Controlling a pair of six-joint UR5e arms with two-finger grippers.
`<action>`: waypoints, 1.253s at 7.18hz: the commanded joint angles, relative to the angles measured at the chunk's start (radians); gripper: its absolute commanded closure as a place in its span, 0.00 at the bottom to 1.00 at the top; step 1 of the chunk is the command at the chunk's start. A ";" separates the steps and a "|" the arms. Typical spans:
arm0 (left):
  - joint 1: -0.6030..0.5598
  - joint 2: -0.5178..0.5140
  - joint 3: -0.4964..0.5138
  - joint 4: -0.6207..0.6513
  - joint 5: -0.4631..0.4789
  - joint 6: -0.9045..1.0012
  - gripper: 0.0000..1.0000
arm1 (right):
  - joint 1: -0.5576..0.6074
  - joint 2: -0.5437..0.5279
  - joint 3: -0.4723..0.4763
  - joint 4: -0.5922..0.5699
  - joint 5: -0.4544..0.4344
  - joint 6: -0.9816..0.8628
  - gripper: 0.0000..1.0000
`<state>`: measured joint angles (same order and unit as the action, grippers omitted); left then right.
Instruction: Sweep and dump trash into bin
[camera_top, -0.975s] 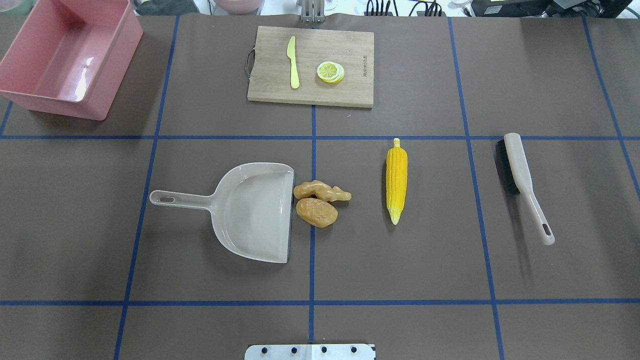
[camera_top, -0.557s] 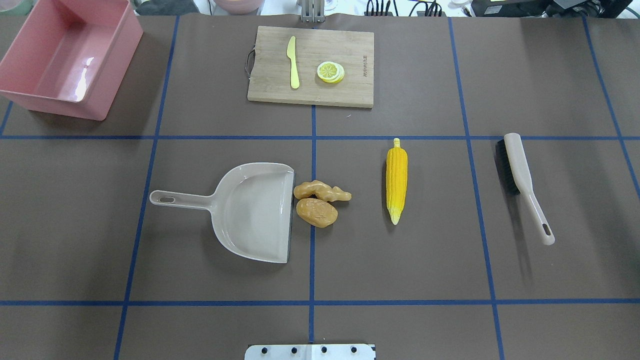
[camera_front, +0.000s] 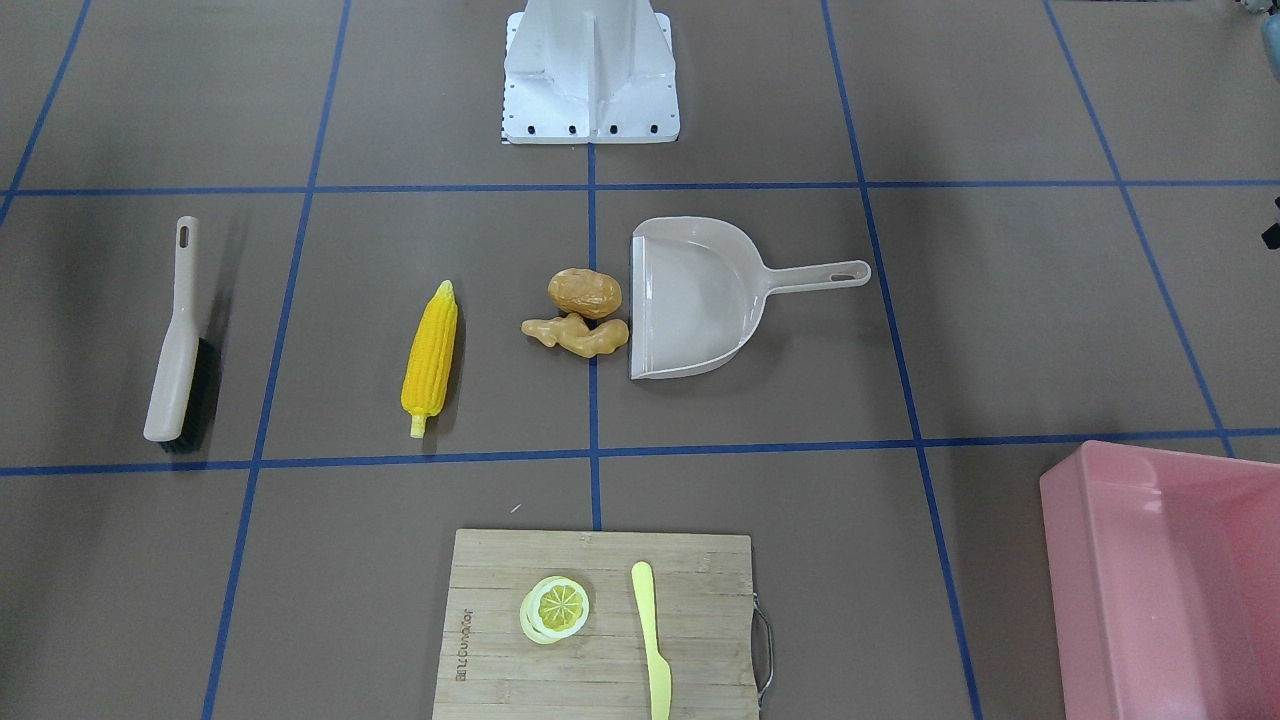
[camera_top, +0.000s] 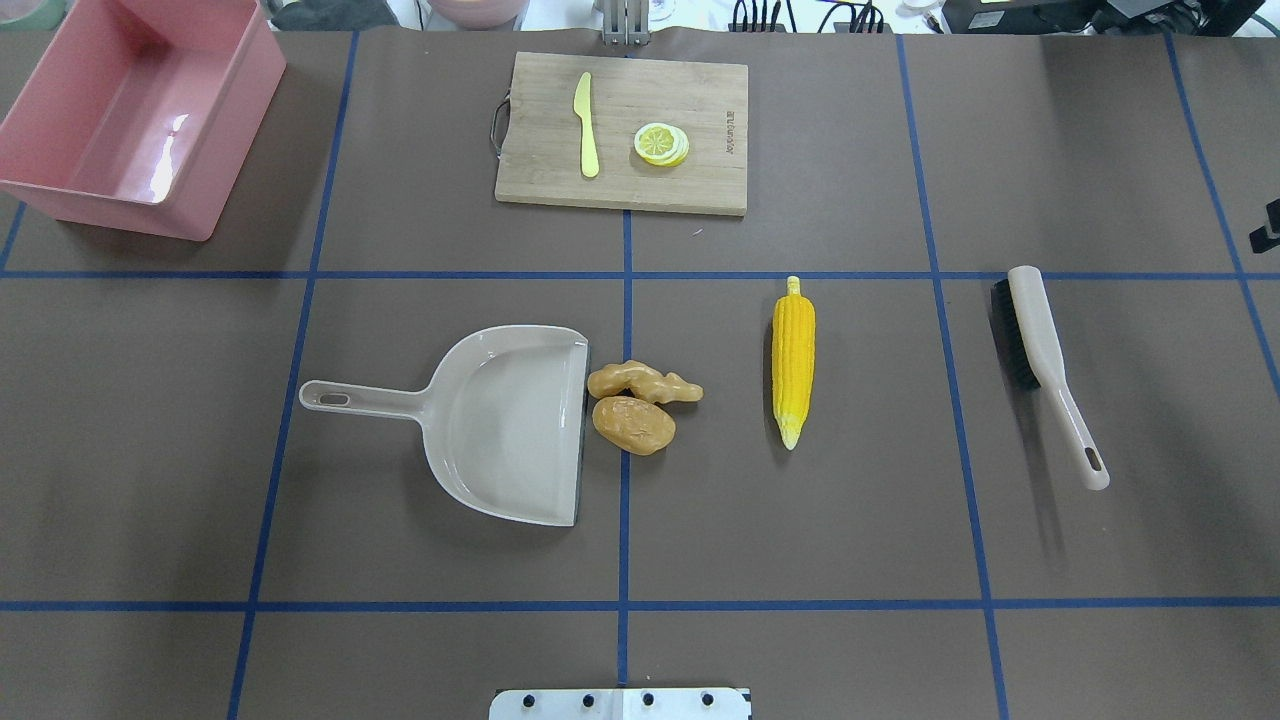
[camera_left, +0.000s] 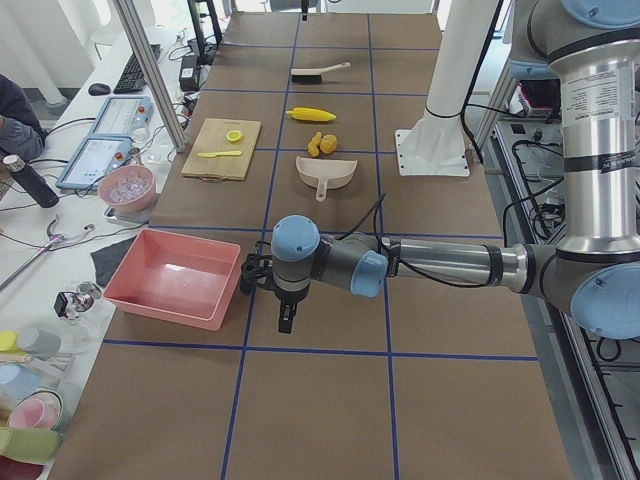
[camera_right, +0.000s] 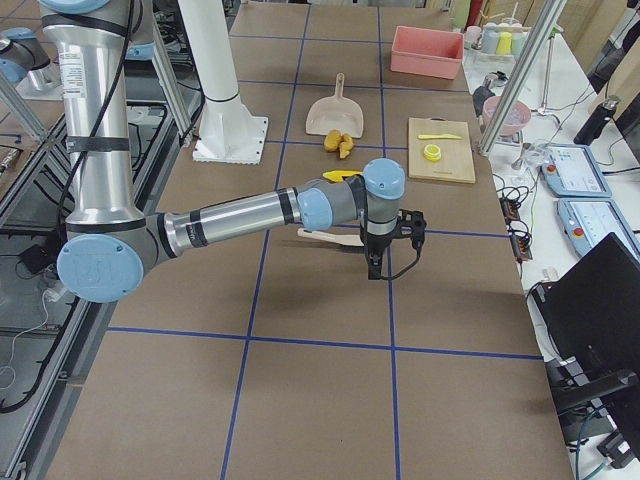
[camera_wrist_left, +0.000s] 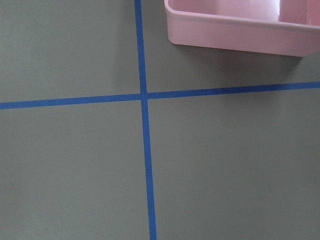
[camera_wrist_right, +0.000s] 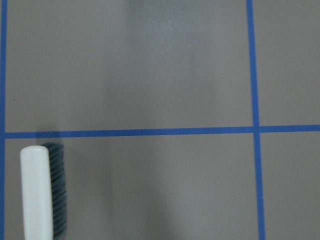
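Note:
The trash lies mid-table: a yellow corn cob (camera_top: 793, 360), a golden-brown potato (camera_top: 632, 424) and a knobbly ginger root (camera_top: 643, 382); potato and ginger touch the mouth of the beige dustpan (camera_top: 500, 420). The pink bin (camera_top: 110, 205) stands at the far left corner. My left gripper (camera_left: 287, 318) hangs fingers-down beside the bin's near wall (camera_wrist_left: 235, 37); whether it is open or shut, I cannot tell. My right gripper (camera_right: 375, 268) hangs just beyond the brush (camera_top: 1040, 350), with only a dark sliver at the overhead view's right edge. Its state cannot be told either.
A wooden cutting board (camera_top: 540, 170) at the far middle carries a yellow knife (camera_top: 586, 125) and a lemon slice (camera_top: 661, 143). The brush head (camera_wrist_right: 37, 195) shows at the right wrist view's lower left. The robot's base plate (camera_front: 590, 110) sits at the near edge.
A dark sliver of the right gripper has come into the overhead view at its right edge. The trash, dustpan, brush and bin have not moved.

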<state>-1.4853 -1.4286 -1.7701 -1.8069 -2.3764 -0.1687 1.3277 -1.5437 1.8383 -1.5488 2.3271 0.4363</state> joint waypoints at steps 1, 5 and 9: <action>0.058 -0.024 -0.037 -0.052 0.003 0.009 0.01 | -0.184 -0.006 0.103 -0.001 -0.102 0.180 0.00; 0.327 0.000 -0.199 -0.302 -0.004 0.027 0.01 | -0.321 -0.081 0.108 0.177 -0.115 0.257 0.00; 0.524 -0.099 -0.268 -0.292 0.113 0.032 0.01 | -0.456 -0.070 0.041 0.337 -0.130 0.462 0.00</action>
<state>-1.0230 -1.4707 -2.0240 -2.1021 -2.3434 -0.1370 0.9199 -1.6154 1.9095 -1.2746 2.2075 0.8363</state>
